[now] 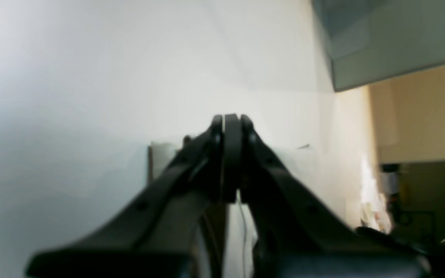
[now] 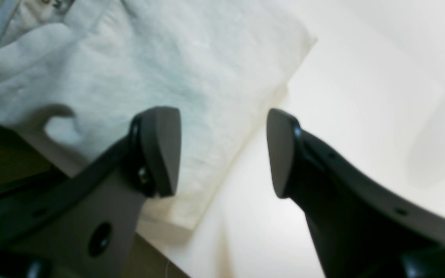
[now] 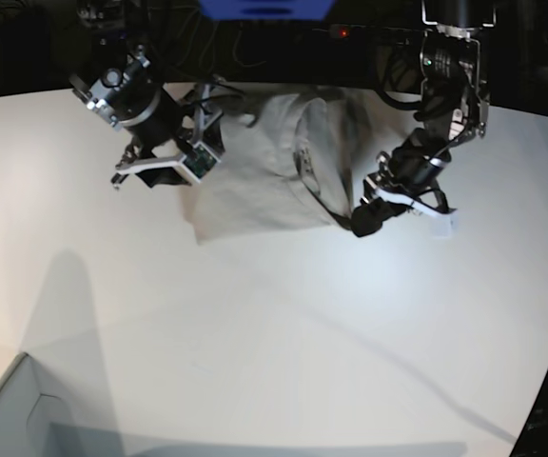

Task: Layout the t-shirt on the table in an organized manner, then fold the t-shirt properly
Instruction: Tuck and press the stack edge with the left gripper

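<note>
T-shirt (image 3: 264, 176): light grey-beige, lying bunched and partly doubled over at the far side of the white table (image 3: 274, 343), between the two arms; folds and a raised ridge are seen through its middle, and one straight edge with a corner is shown in the right wrist view, resting flat on the tabletop. Layout is judged unfinished: the garment is not spread, sleeves cannot be told apart, and no orderly fold is shown; spreading and all folding are judged left to do. Right gripper (image 2: 222, 152): jaws apart, nothing between them, held above the shirt's edge. Left gripper (image 1: 230, 127): jaws pressed together, no cloth seen in them, beside the shirt's other end. Pale box corner (image 3: 12, 419): near edge, well apart from the shirt.
</note>
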